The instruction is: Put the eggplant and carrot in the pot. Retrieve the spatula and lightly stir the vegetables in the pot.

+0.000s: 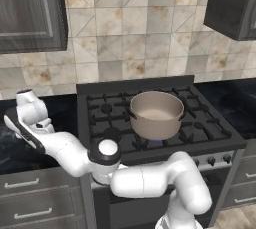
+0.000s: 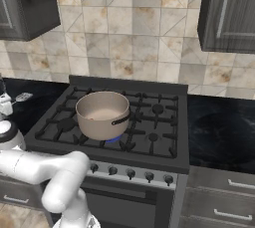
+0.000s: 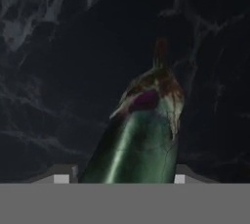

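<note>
Dark marbled countertop left of stove; gripper (image 3: 118, 179) fingers flank the dark green-tipped eggplant (image 3: 139, 140), apparently clamped. Tan round metal pot (image 1: 156, 113) sits on burner.

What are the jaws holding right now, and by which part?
The small, very dark eggplant with a green tip sits between the jaws, near its body end; whether they actually clamp it cannot be told.
</note>
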You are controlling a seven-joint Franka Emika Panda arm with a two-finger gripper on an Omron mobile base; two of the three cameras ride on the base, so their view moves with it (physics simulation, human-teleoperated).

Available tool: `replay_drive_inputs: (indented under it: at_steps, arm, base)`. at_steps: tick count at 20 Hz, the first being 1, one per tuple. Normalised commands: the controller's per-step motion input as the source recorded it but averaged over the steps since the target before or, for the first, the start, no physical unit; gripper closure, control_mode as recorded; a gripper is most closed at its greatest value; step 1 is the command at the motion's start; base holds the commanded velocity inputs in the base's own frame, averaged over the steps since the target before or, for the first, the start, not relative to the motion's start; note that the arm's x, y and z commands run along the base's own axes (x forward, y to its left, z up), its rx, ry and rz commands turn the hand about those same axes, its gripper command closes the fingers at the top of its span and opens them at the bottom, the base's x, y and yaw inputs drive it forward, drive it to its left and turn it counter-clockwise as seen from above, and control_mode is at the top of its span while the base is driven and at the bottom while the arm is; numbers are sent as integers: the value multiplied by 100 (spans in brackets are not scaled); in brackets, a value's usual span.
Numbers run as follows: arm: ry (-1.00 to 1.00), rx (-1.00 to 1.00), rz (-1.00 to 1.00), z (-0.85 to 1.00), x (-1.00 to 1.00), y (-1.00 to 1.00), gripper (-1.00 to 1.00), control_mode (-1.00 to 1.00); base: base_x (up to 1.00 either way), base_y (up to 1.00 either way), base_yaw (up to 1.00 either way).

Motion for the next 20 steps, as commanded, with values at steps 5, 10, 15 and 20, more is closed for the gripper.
replay_drive_inputs:
  at_steps: [5,10,15,20]
  arm:
    - [-1,0,-12,41,-5,-60,100,-100]
    - [-10,0,-9,46,-17,-70,100,-100]
    - [-4,0,-9,48,-12,-69,100,-100]
    - [-5,0,-4,46,-13,-71,100,-100]
  base:
    - [0,0,0]
    - [0,0,0]
    - [0,0,0]
    - [0,0,0]
